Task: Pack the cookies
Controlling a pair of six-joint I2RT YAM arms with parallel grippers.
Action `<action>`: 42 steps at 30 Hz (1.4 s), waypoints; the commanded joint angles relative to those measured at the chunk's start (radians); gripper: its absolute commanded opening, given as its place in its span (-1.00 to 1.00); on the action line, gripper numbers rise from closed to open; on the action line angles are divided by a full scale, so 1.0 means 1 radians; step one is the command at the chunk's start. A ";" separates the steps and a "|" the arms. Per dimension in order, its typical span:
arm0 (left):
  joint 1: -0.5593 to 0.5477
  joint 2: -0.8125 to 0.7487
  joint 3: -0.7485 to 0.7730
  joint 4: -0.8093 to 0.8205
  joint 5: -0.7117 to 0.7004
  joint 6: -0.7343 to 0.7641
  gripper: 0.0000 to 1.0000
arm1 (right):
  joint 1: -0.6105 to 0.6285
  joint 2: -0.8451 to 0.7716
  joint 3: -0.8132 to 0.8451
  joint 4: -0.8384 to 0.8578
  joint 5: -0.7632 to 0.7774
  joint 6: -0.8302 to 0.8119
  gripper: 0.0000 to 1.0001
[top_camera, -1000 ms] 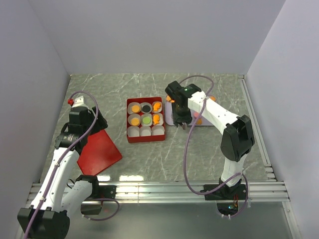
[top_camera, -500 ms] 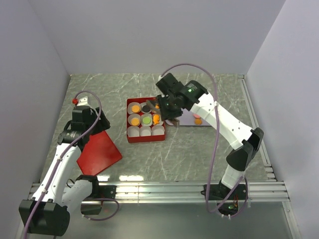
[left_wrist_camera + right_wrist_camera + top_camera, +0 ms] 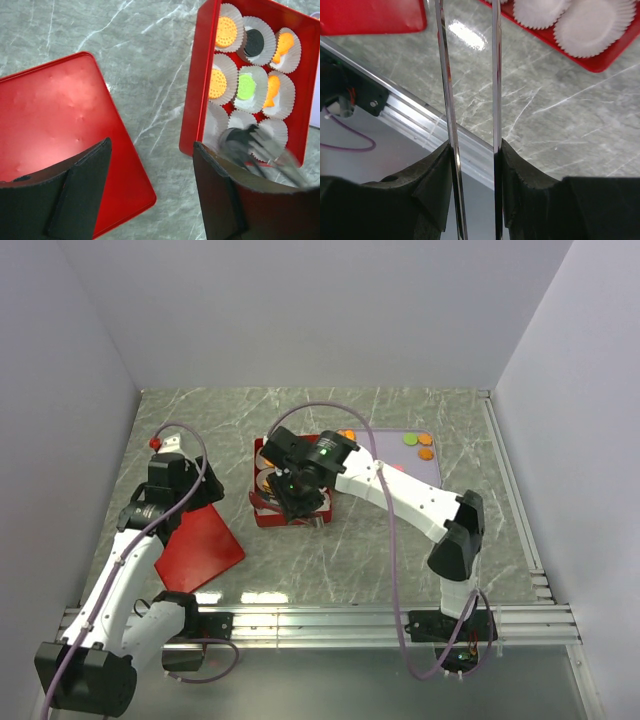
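The cookies lie in two places. Orange (image 3: 226, 31), black (image 3: 254, 42) and green (image 3: 246, 86) ones sit in white paper cups inside the red box (image 3: 200, 90). Loose green (image 3: 410, 439) and orange (image 3: 427, 453) ones rest on the lilac tray (image 3: 395, 452). My right gripper (image 3: 300, 498) (image 3: 472, 147) hangs over the box's near row, shut on metal tongs (image 3: 496, 75). The tong tips (image 3: 240, 142) are blurred over an empty cup; a dark shape shows there, and I cannot tell whether it is a cookie. My left gripper (image 3: 185, 485) (image 3: 150, 150) is open and empty, between lid and box.
The red square lid (image 3: 200, 545) lies flat left of the box, under my left arm. Empty paper cups (image 3: 587, 25) fill the box's near row. A metal rail (image 3: 320, 620) runs along the table's near edge, and grey walls close in the other sides.
My right arm has swung left with the tongs, from the lilac tray to above the red box's near row. The left arm has barely shifted.
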 commanded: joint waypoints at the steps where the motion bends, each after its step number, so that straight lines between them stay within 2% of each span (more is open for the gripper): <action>1: -0.032 -0.035 0.002 0.025 -0.034 0.003 0.44 | 0.007 0.013 0.021 0.036 0.019 0.029 -0.22; 8: -0.063 -0.046 0.006 0.014 -0.071 -0.003 0.44 | 0.009 0.045 0.018 0.040 0.022 0.049 -0.17; 23: -0.084 -0.047 0.004 0.009 -0.089 -0.011 0.44 | 0.007 0.082 0.030 0.033 0.088 0.024 0.08; 30: -0.084 -0.046 0.006 0.008 -0.093 -0.014 0.43 | -0.004 0.080 0.060 0.022 0.122 0.011 0.09; 36: -0.101 -0.059 0.004 0.003 -0.108 -0.019 0.44 | -0.076 -0.009 0.061 0.011 0.157 0.009 0.08; 42: -0.115 -0.053 0.004 0.003 -0.108 -0.020 0.43 | -0.220 -0.137 -0.005 -0.009 0.168 -0.012 0.07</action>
